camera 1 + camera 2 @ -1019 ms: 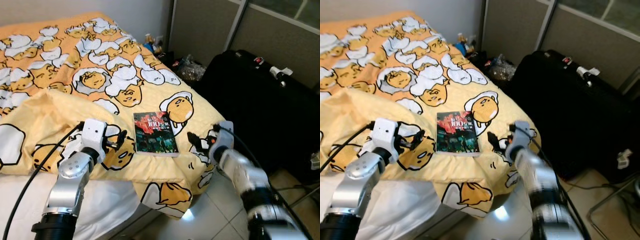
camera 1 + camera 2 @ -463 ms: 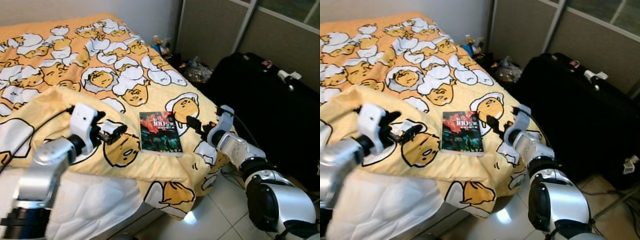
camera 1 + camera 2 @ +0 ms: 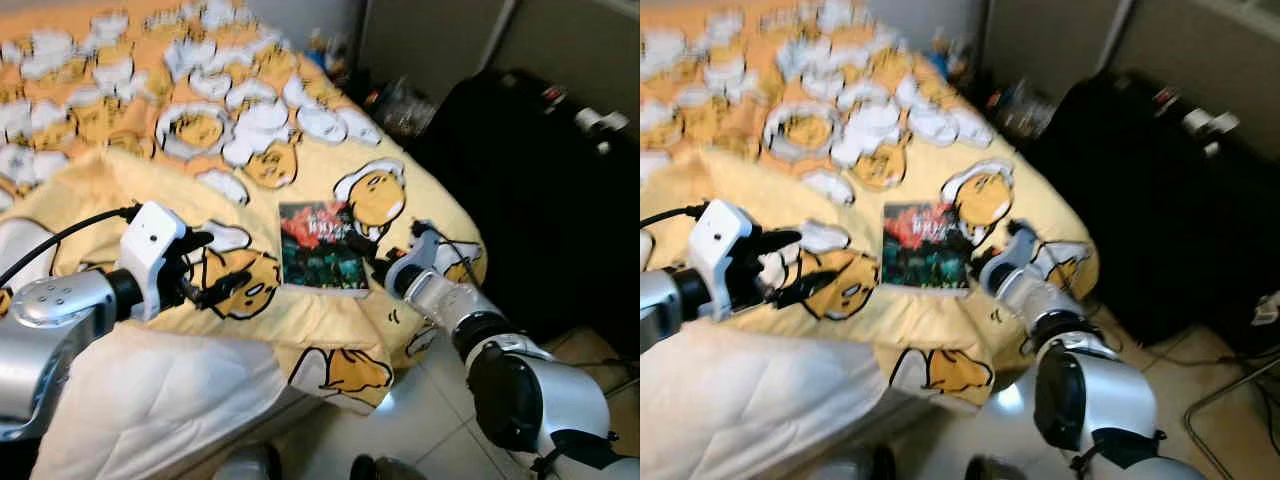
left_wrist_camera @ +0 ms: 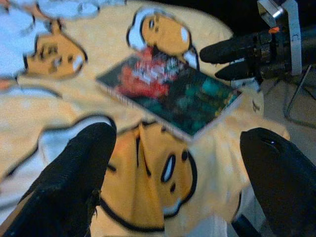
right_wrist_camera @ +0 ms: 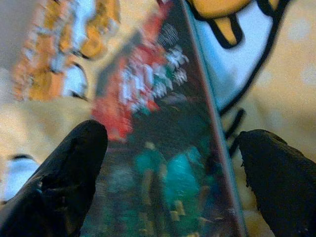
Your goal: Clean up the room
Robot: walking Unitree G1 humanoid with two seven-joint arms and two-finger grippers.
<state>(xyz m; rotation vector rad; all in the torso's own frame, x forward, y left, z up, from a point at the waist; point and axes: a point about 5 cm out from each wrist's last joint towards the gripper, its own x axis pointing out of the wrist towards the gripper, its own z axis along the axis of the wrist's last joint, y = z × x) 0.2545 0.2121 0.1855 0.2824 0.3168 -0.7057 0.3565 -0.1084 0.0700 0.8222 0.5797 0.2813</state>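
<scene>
Book not yet picked up, right gripper closing in at bed corner.
Book (image 3: 320, 247) lies flat on the blanket (image 3: 120, 190) near the bed's foot corner, ungrasped. Right gripper (image 3: 362, 256), fingers wide, sits at the book's edge; contact can't be told. Left gripper (image 3: 215, 270), also spread wide, hovers just beside over the blanket, holding nothing. Suitcase (image 3: 540, 180) and clutter by the wall are blurred; clean-up looks barely begun.

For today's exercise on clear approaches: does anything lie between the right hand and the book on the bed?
Nothing visible does. The right hand is open at the book's near right edge. In the right wrist view its fingers straddle the cover, with only the yellow blanket beneath.
</scene>
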